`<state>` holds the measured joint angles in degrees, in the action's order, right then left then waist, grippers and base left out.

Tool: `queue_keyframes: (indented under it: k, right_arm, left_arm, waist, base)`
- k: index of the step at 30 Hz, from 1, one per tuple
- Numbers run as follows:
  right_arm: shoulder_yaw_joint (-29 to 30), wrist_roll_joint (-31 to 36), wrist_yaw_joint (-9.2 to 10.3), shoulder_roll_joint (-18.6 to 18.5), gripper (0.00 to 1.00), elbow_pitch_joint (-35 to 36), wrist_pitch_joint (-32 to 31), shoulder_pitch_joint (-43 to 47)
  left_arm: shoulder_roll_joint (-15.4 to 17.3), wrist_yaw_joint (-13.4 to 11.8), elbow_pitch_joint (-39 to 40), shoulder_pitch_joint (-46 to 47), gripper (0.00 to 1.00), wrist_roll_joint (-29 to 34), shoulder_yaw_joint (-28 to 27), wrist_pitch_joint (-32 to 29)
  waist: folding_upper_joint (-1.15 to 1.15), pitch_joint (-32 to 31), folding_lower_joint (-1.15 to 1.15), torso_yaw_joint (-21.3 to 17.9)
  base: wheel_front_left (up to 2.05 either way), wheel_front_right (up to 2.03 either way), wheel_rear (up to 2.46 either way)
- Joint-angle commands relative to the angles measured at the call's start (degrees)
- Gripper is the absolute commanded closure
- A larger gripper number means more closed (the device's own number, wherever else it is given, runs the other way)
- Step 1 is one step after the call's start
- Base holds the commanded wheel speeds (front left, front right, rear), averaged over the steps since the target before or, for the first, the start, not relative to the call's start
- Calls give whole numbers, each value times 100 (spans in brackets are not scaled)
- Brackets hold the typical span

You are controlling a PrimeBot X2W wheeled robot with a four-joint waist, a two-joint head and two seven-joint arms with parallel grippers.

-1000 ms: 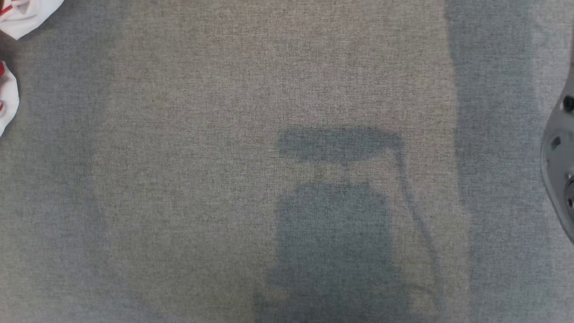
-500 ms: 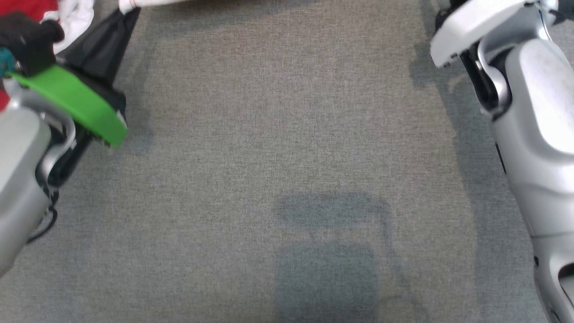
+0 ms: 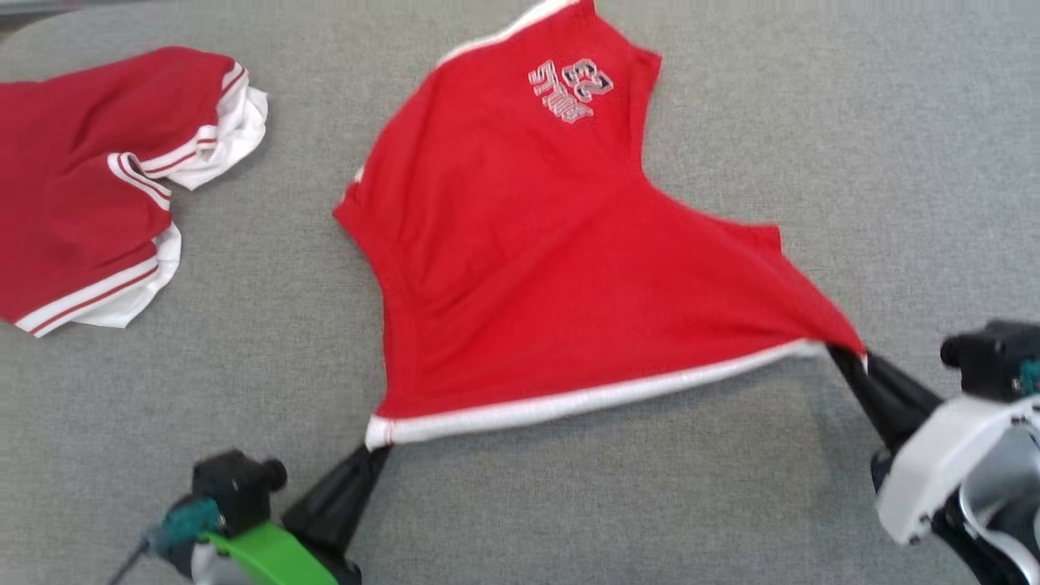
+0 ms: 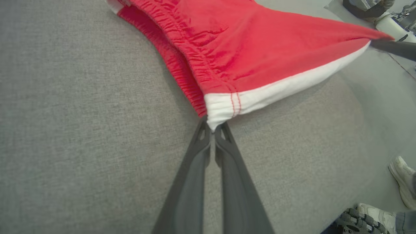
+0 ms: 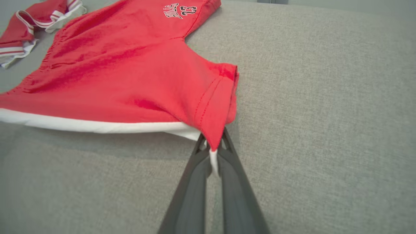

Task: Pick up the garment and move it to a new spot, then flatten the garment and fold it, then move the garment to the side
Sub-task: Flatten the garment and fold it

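The left gripper point(image 4: 213, 128) pinches one corner of the red garment point(image 3: 528, 268) and the right gripper point(image 5: 213, 146) pinches the other, with the white band point(image 3: 585, 402) taut between them; the cloth fans out over the grey surface point(image 3: 731, 504), its printed emblem point(image 3: 570, 89) at the far end

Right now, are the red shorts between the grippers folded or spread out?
Spread out, not folded: the shorts form one open sheet, their white hem stretched between the left gripper and the right gripper, each pinching a corner.
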<state>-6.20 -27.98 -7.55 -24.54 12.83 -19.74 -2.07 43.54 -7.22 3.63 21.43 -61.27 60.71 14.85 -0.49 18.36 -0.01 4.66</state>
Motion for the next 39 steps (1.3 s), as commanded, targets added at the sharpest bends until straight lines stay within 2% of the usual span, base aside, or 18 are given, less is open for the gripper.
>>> queue_keyframes:
  k: [1,4,7,10,12,16,19,23,25,28,33,39]
  right_arm:
    - [50,-49,11,-63,100,109,-60,223]
    - [396,-232,10,-154,100,793,-432,1310]
    - [869,-421,10,-94,100,1511,-794,2254]
    - [1218,-589,9,-98,100,2082,-1123,2614]
    - [1288,-676,9,-163,100,2239,-1327,2434]
    - [1145,-1018,7,-202,100,2102,-1798,1467]
    - [901,-1057,7,-349,100,1689,-2185,276]
    - [419,-1039,6,-288,100,879,-2633,-1540]
    - [153,-912,6,-259,100,388,-2860,-2384]
    - [-142,-747,6,-83,100,-333,-3124,-3390]
    - [-605,-420,6,127,100,-1265,-3165,-4491]
    - [-900,-255,6,57,100,-1891,-2988,-5042]
  left_arm:
    - [23,-83,86,-145,100,19,-15,42]
    - [-129,-504,655,-964,100,-4,-89,35]
    - [-238,-782,1179,-1595,100,-22,-354,37]
    - [-230,-898,1580,-1952,100,35,-628,37]
    - [-125,-846,1741,-1977,100,23,-728,37]
    - [-14,-697,1961,-1591,100,-280,-1127,-16]
    - [20,-505,1953,-1142,100,-546,-1403,-270]
    - [-108,-322,1699,-418,100,-1000,-1724,-730]
    - [-285,-206,1498,-52,100,-1228,-1779,-1002]
    - [-518,-170,1034,479,100,-1352,-1848,-1280]
    - [-930,-162,294,1057,100,-1435,-1867,-1470]
    - [-1194,-151,-122,1306,100,-1422,-1794,-1536]
  waist:
    - [49,-458,1,79]
    - [49,-576,1,136]
    - [49,-613,1,227]
    - [49,-483,1,238]
    - [49,-337,1,259]
    - [49,145,1,309]
    - [49,592,1,350]
    - [49,1070,1,442]
    - [49,1255,1,551]
    - [49,1465,1,749]
    - [49,1623,1,992]
    - [49,1624,1,1186]
  base:
    - [0,0,0]
    - [0,0,0]
    - [0,0,0]
    - [0,0,0]
    - [0,0,0]
    - [0,0,0]
    - [0,0,0]
    - [0,0,0]
    - [0,0,0]
    - [0,0,0]
    - [0,0,0]
    - [0,0,0]
